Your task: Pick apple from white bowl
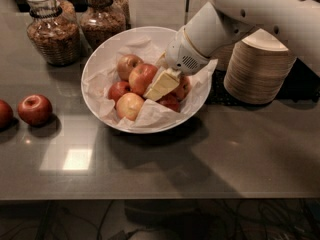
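Note:
The white bowl (100,64) stands at the middle back of the grey table, lined with crumpled white paper. Several red and yellow apples lie in it, one of them a large apple (142,77) near the centre. My gripper (161,85) reaches down into the bowl from the upper right. Its cream tip lies among the apples, right beside the large one and above a darker apple (170,103). The white arm hides the bowl's far right rim.
Two loose red apples (35,109) lie on the table at the left, one cut by the edge. Two glass jars (52,31) of dark snacks stand behind the bowl. A stack of beige disposable bowls (260,66) stands at the right.

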Robot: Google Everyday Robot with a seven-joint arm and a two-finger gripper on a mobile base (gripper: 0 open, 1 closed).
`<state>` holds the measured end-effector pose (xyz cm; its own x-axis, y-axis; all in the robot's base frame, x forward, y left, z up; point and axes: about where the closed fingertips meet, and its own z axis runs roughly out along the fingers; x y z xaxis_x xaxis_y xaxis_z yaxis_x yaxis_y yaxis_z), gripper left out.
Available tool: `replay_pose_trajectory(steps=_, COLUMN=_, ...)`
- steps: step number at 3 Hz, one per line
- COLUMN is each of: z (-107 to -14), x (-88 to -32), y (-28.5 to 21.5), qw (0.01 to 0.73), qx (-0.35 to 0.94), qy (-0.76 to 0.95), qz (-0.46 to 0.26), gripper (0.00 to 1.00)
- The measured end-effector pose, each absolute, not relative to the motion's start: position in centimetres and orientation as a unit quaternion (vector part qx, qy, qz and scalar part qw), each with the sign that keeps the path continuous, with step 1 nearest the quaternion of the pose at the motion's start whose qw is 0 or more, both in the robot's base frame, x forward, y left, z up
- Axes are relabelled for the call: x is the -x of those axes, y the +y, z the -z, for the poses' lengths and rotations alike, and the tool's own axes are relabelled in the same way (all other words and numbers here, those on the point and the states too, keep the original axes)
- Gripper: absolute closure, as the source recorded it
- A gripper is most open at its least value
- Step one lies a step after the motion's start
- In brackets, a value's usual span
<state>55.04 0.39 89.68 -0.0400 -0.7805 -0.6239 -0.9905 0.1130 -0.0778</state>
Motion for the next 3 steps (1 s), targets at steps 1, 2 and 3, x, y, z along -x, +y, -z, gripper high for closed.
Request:
replay_pose_trajectory(steps=1, z=-89.6, x=-54.8, y=0.1, qw=0.274, qx=0.632, qy=0.698, qz=-0.198, gripper=1.00)
replay_pose_trajectory(steps=2, z=-89.6, x=-54.6, y=0.2, qw=0.277, qx=0.632, qy=0.695, qz=-0.203, gripper=1.00)
replay_pose_trajectory(steps=3, z=-90.4, x=-53.8, y=-0.4, qw=0.318, qx=0.620, qy=0.680, qz=-0.229, gripper=1.00)
